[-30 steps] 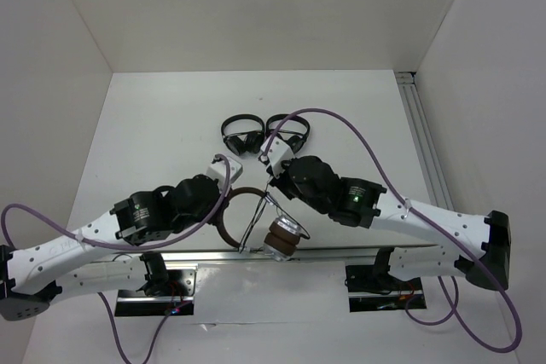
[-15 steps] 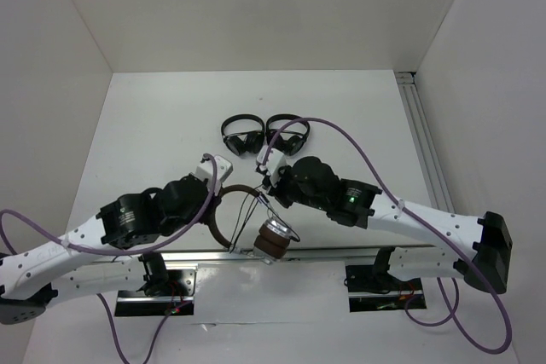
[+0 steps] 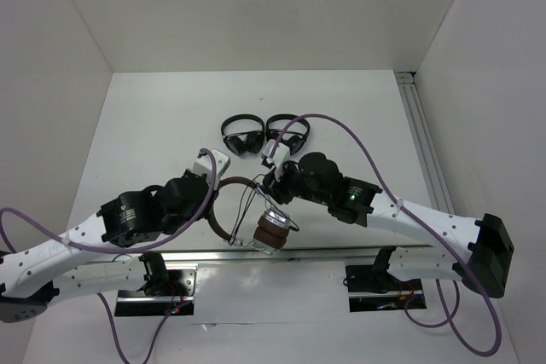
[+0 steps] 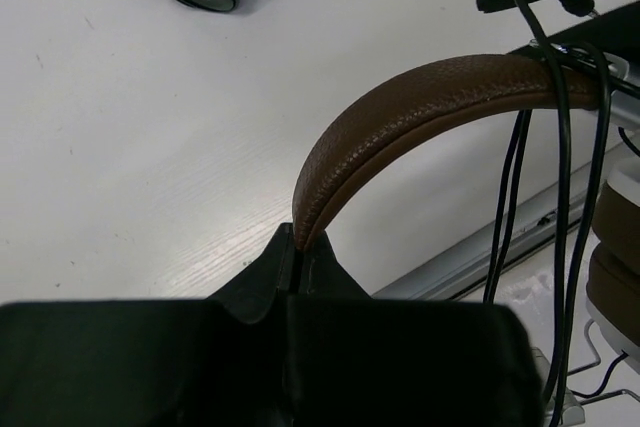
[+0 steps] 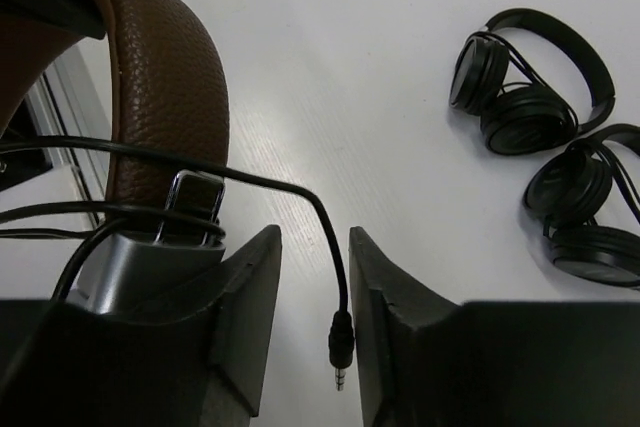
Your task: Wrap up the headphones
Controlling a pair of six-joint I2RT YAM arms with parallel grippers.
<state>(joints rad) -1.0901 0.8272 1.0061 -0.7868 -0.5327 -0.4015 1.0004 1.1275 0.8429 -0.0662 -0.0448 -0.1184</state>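
The headphones hang well above the table near its front edge, their brown headband [image 3: 220, 219] pinched edge-on in my left gripper [image 3: 218, 187], which is shut on it. In the left wrist view the headband [image 4: 420, 107] arches up from that gripper [image 4: 298, 237]. The thin black cable [image 4: 560, 197] is looped over the band in several strands. Two silver-and-brown earcups dangle below. My right gripper [image 5: 315, 247] stands open beside the headband [image 5: 160, 77]. The cable's plug [image 5: 341, 339] hangs loose between its fingers, close to the right one.
Two small black folded headphones [image 3: 241, 135] [image 3: 288, 132] lie side by side on the white table behind the arms. A metal rail [image 3: 341, 253] runs along the near edge and another [image 3: 422, 142] along the right side. White walls enclose the table.
My right gripper has opened and let go of the cable end, whose plug now hangs free between its fingers. The left gripper has kept its hold and shifted the headphones slightly left.
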